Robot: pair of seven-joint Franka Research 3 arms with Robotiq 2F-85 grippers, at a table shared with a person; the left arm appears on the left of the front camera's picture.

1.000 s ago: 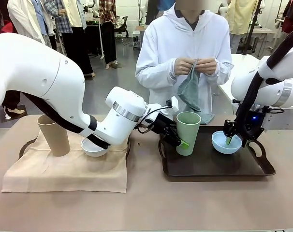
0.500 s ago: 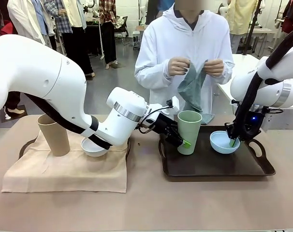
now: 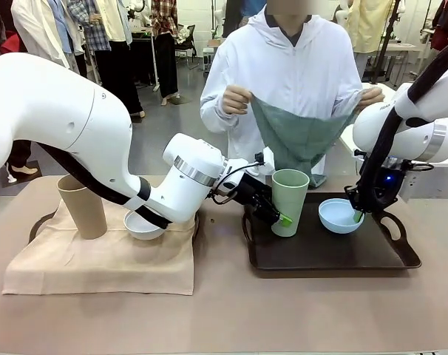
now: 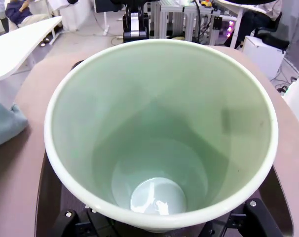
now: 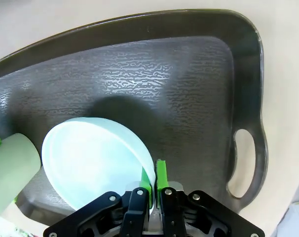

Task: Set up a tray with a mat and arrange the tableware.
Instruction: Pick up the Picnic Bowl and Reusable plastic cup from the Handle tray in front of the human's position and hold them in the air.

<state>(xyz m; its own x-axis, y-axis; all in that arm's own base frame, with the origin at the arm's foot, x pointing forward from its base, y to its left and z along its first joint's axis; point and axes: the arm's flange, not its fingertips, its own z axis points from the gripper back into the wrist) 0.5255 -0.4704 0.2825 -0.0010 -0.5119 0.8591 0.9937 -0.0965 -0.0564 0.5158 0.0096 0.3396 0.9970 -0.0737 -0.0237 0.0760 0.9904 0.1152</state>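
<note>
I am seeing the left gripper (image 3: 279,217) closing on the lower wall of the pale green cup (image 3: 290,200), one green pad pressing its near side. The cup is standing upright at the left end of the dark tray (image 3: 320,257); I cannot tell whether its base is touching. In the left wrist view I am looking straight down into it (image 4: 159,133).

The right gripper (image 5: 152,180) is pinching the rim of the light blue bowl (image 5: 90,168), which is sitting tilted, right of the cup.

The tan cup (image 3: 82,205) and white bowl (image 3: 143,225) are resting on the beige mat (image 3: 98,262). Across the table, the person's hands (image 3: 236,98) are spreading a grey-green cloth (image 3: 298,140).
</note>
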